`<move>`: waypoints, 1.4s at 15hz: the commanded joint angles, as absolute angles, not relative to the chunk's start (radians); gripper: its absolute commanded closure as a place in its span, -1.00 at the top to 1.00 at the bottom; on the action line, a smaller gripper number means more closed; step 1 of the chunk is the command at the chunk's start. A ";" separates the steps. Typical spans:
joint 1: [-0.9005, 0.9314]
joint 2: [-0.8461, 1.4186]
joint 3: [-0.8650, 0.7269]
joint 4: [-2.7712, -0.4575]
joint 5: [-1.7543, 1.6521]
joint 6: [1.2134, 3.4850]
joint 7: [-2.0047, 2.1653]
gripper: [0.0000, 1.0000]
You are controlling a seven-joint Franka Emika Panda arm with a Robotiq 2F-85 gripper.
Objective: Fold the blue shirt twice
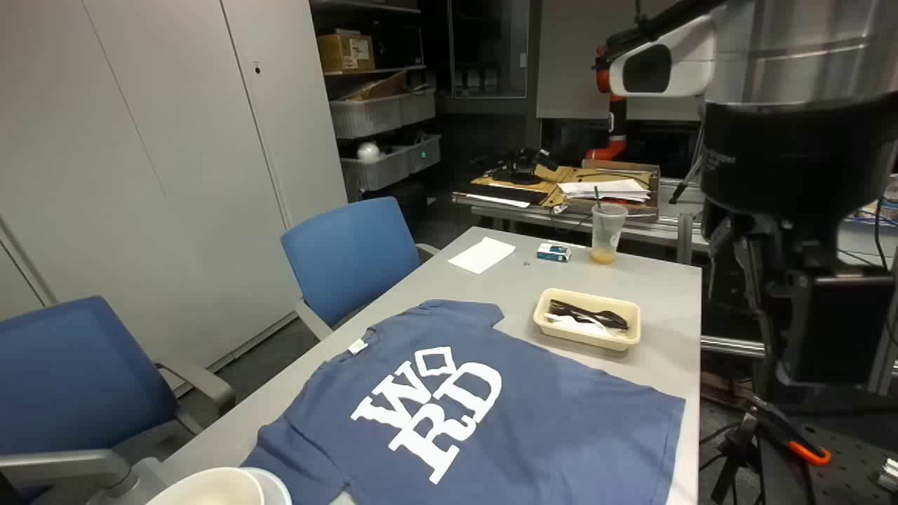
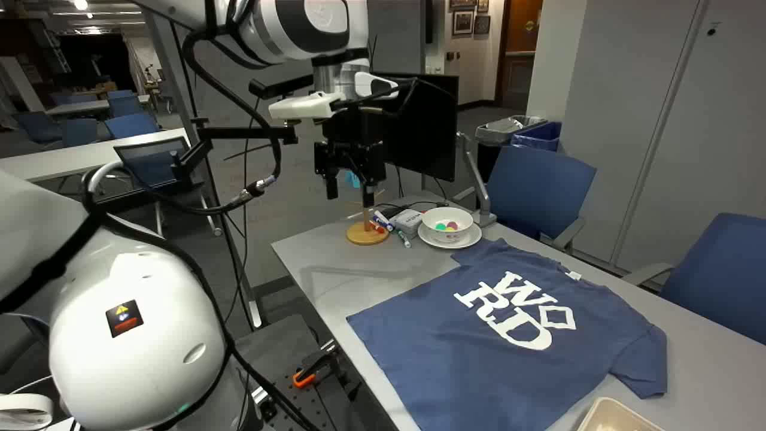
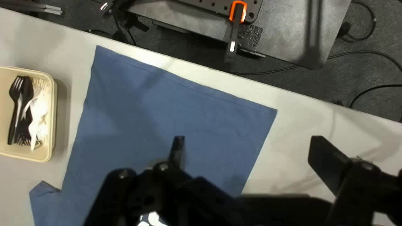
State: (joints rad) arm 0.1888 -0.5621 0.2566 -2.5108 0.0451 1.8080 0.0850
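The shirt (image 2: 443, 350) lies flat on the table (image 2: 323, 263), lettering (image 2: 541, 341) up; higher, the gripper (image 2: 350, 199) stands wide. An exterior view alone shows balls (image 2: 452, 225) in the bowl (image 2: 447, 237); the cup (image 1: 607, 235), too, appears in an exterior view only.

Soft, matt cloth is seen in the blue shirt (image 2: 502, 353), a smooth, dull finish on the table (image 2: 326, 257). Glossy plastic is suggested by the arm shell (image 2: 146, 353), clear plastic by the cup (image 1: 607, 235), wood by the round stand (image 2: 362, 237).
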 commanded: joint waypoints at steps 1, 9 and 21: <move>0.202 -0.560 0.246 -2.510 0.039 1.807 0.091 1.00; 0.202 -0.560 0.245 -2.510 0.039 1.807 0.091 1.00; 0.202 -0.510 0.233 -2.519 0.045 1.912 0.065 1.00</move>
